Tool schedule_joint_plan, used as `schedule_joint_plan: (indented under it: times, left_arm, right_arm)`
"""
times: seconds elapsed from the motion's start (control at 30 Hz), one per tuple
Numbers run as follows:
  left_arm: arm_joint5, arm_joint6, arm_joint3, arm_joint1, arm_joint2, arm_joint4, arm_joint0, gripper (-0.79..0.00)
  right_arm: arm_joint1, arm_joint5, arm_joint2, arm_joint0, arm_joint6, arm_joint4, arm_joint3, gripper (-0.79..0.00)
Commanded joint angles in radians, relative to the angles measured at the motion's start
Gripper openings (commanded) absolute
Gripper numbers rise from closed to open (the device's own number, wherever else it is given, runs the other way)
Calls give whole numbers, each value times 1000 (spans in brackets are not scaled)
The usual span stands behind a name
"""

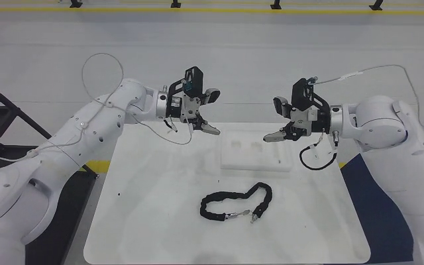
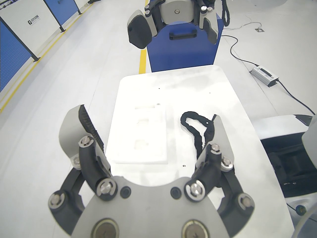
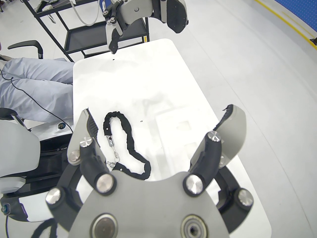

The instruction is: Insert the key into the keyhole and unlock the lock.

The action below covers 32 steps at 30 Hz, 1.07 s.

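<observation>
A black fabric-covered chain lock (image 1: 233,199) lies curled on the white table (image 1: 159,225), toward its front. Small metal pieces (image 1: 241,214) join its two ends; I cannot make out a separate key. My left gripper (image 1: 212,112) hangs open and empty above the table's far left edge. Facing it above the far right edge, my right gripper (image 1: 274,120) is also open and empty. In the left wrist view the chain lock (image 2: 192,122) lies beyond my left gripper (image 2: 151,125). In the right wrist view the chain lock (image 3: 131,139) and its metal link (image 3: 112,147) lie under my right gripper (image 3: 158,117).
A white foam block (image 1: 257,154) with shallow recesses sits on the table between the grippers, behind the chain. A blue cabinet (image 2: 182,50) stands off the right end of the table, a black cart (image 3: 81,38) off the left end.
</observation>
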Motion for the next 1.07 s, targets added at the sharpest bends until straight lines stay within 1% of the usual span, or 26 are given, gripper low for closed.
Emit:
schedule_joint_plan:
  times: [0.0,0.07,0.17,1.03]
  left_arm:
    - [0,-19,4,-7,0,-16,-13,0]
    - [0,-35,9,-13,0,-38,-24,0]
    - [0,-57,16,-21,0,-89,-20,0]
    - [0,-57,16,-21,0,-89,-20,-1]
  right_arm:
    - [-4,-6,-11,18,-4,9,16,0]
    - [-8,-16,-21,34,-14,12,28,0]
    - [-9,-17,-23,37,-16,11,31,0]
    - [-9,-17,-23,37,-16,11,31,0]
